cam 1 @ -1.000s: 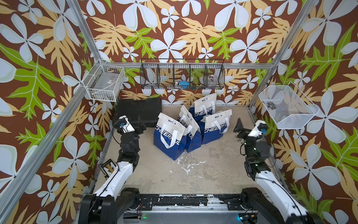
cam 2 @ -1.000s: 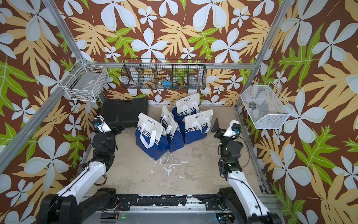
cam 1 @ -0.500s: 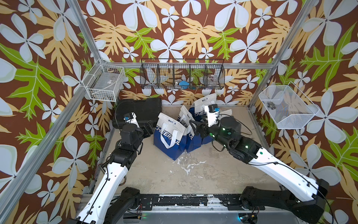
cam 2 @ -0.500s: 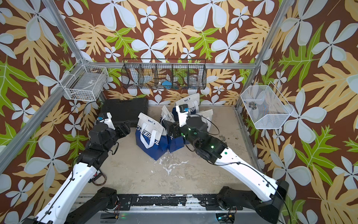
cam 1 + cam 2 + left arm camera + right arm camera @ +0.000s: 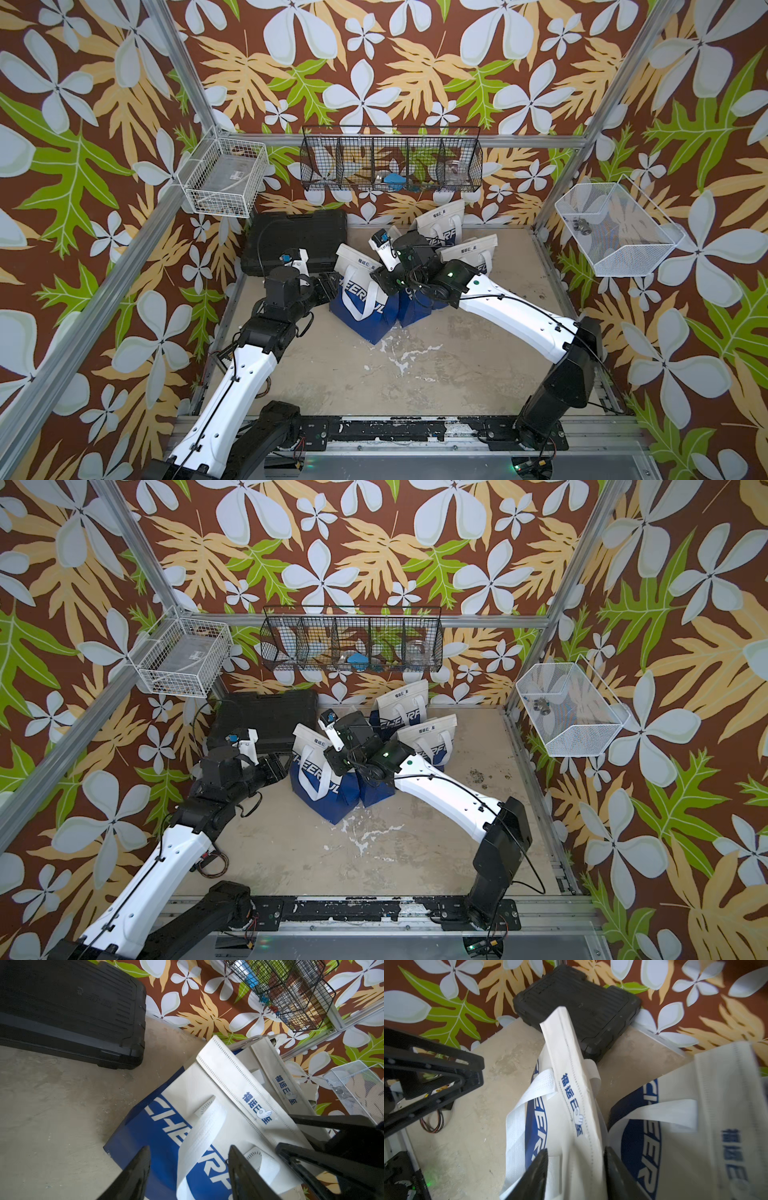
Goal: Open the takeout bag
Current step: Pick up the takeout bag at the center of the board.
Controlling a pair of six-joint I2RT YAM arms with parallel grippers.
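Standing by the cell, I see the takeout bag (image 5: 361, 291), blue below and white above, upright on the counter (image 5: 415, 374). It sits at the near left of a cluster of other bags (image 5: 465, 253) toward the far middle, just right of a black case (image 5: 295, 239).

The left pincer (image 5: 188, 1148) sits at the bag's left side, spread, with the white handle strap (image 5: 203, 1126) lying slack between its jaws, unsqueezed. The right pincer (image 5: 575, 1149) reaches in from the right, jaws apart and astride the folded top (image 5: 571, 1084). Fabric fills most of that gap, and I cannot tell whether either jaw presses it.

By my reckoning the step in hand is getting a hold on each side of the mouth. Done well, each pincer takes one wall only. A bite across the whole fold would likely keep it sealed. The left looks better off on the rim than on the loose strap, which would probably just stretch. The pull should be level and opposite, since soft fabric this light could tip into its neighbours.
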